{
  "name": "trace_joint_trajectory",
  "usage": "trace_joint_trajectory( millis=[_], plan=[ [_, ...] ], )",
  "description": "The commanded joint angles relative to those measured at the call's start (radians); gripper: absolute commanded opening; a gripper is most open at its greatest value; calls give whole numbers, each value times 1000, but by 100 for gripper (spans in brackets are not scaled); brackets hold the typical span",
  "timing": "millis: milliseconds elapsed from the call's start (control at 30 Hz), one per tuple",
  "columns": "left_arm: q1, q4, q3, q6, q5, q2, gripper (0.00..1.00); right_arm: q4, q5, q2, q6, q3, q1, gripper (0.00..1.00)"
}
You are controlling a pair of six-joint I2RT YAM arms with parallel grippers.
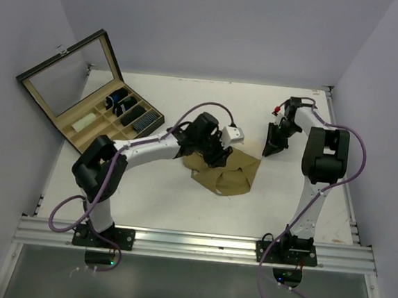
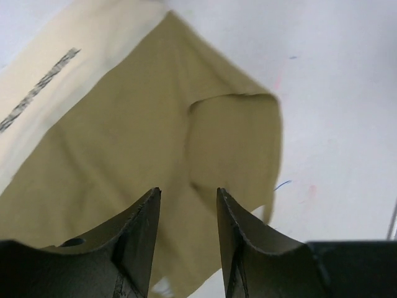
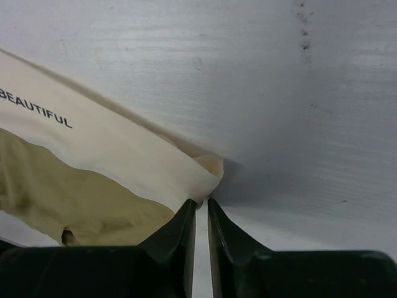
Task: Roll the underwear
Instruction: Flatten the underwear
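The olive-tan fabric underwear (image 1: 230,176) lies crumpled near the middle of the white tabletop (image 1: 166,202). It is judged light, limp and easily bunched. Its firmer cream waistband (image 3: 99,155) is best taken. The left end effector (image 2: 186,195) is spread above the cloth. The right end effector (image 3: 201,202) is nearly pressed together at a waistband corner, but whether it is pinching cannot be told.

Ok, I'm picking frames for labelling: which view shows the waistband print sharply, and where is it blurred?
Right wrist view: the waistband print is crisp, with a soft shadow beneath. Left wrist view: the underwear is out of focus, its print smeared. Top view: evenly lit, but no print can be made out.
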Motion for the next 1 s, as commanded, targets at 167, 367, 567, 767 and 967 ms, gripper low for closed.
trace_joint_trajectory(
  millis=[167, 367, 567, 767, 967],
  plan=[
    [-193, 87, 209, -309, -174, 187, 43, 3, -101, 35, 34, 33, -34, 0],
    [-235, 116, 278, -381, -224, 319, 39, 15, -175, 36, 25, -10, -48, 0],
    [-278, 132, 338, -372, -218, 405, 35, 27, -250, 64, 14, -24, -85, 0],
    [-322, 190, 363, -309, -206, 445, 34, 3, -263, 75, 0, -22, -88, 0],
    [-365, 123, 450, -243, -292, 497, 43, -34, -237, 52, -16, 2, -106, 38]
  ],
)
